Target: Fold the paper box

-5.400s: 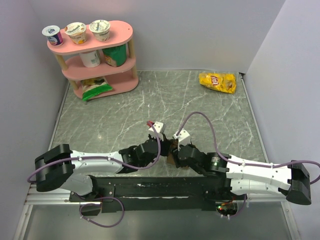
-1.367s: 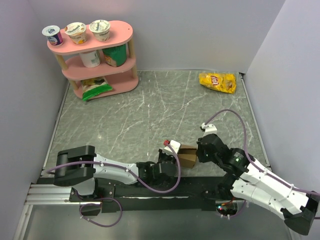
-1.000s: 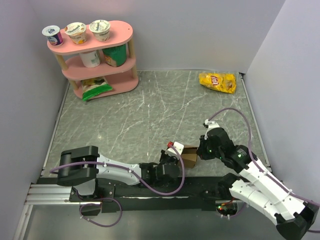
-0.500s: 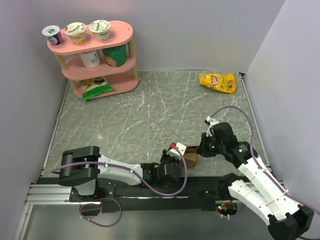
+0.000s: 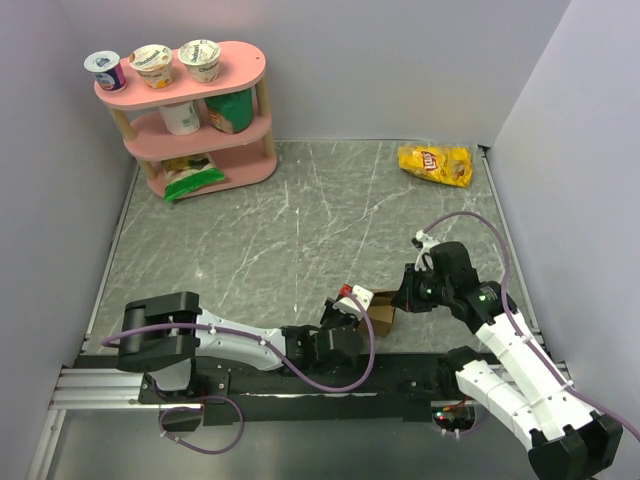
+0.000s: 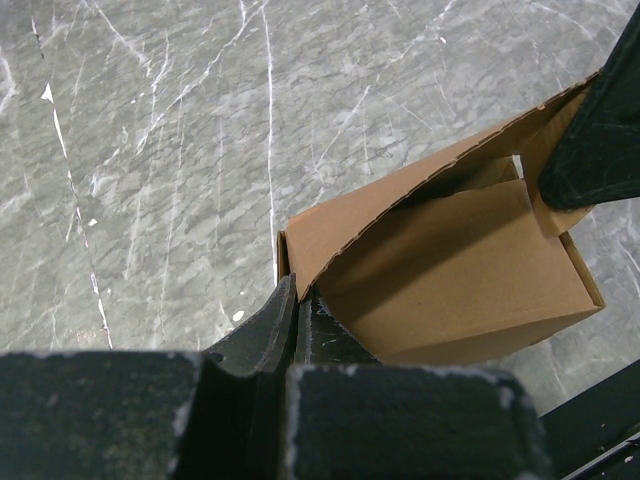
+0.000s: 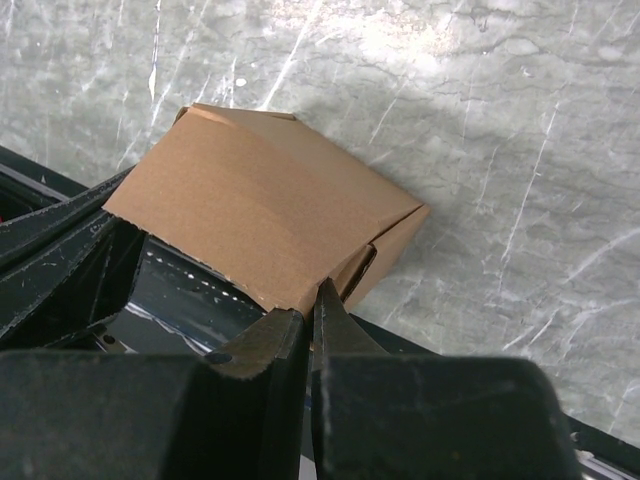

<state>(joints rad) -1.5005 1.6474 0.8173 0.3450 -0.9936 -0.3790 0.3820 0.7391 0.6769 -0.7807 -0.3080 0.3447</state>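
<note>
The paper box is a small brown cardboard box, half folded, on the table's near edge between my two grippers. In the left wrist view the paper box has its top flap lifted. My left gripper is shut on the flap's lower left corner. My right gripper's finger shows black at the box's far right. In the right wrist view my right gripper is shut on the near corner of the paper box top panel. From above, the left gripper and right gripper flank the box.
A black rail runs just below the box. A yellow chip bag lies at the back right. A pink shelf with yogurt cups stands at the back left. Walls close both sides.
My right arm has risen and swung its wrist slightly to the right while its jaws tightened on the box corner. The box and the left gripper have shifted a little to the right.
</note>
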